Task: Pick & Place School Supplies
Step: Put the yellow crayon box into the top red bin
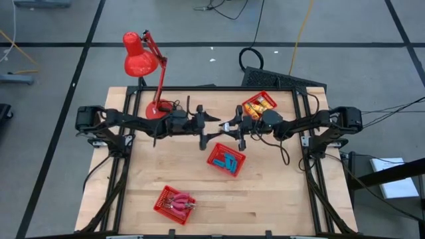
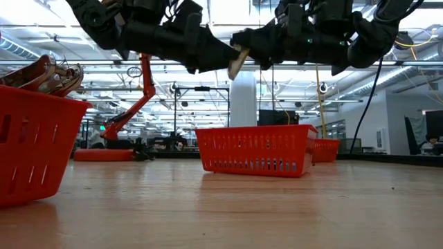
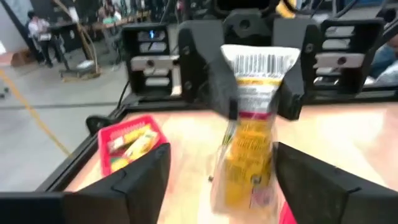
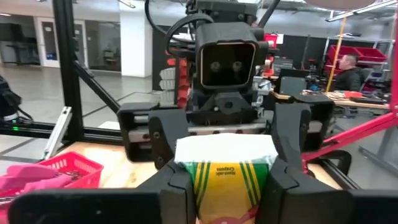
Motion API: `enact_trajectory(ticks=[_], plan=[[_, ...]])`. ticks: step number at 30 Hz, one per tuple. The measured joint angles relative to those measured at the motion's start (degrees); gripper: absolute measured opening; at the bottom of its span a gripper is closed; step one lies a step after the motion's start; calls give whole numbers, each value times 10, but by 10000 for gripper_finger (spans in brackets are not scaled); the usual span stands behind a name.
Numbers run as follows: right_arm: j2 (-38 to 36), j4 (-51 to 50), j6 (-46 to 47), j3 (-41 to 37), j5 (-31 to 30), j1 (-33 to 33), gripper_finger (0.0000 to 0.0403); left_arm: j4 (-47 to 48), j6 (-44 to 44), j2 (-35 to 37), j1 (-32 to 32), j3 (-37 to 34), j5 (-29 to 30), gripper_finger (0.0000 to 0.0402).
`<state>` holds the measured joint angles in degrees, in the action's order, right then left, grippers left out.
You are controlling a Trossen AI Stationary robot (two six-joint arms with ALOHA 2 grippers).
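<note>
Crayons in a yellow packet (image 4: 225,180) hung mid-air above the bench's (image 1: 265,199) middle, pinched by the right fingers (image 4: 175,186) while the left fingers (image 3: 140,180) stood apart; light, crushable, probably best held across its flat sides.

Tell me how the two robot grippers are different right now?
The left gripper is open, its fingers spread wide apart from the yellow crayon packet. The right gripper is shut on that packet, squeezing both sides. Both are dark and meet above the table.
</note>
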<state>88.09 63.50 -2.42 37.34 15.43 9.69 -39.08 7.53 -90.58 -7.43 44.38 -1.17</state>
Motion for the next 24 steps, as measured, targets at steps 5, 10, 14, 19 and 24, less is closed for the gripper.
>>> enact_trajectory(ticks=[5,10,14,19,24], plan=[[-1,-2,2,0,-3,5,87,83,19,49,-9,0,0,305],[-1,-3,0,0,-4,9,86,171,36,105,-8,0,2,310],[-4,-30,-14,0,-27,22,86,225,33,144,-8,-8,1,303],[-4,-55,-27,-10,-68,56,86,226,15,175,2,-53,17,292],[-27,-54,-29,-44,-97,99,86,202,-16,194,20,-108,38,290]])
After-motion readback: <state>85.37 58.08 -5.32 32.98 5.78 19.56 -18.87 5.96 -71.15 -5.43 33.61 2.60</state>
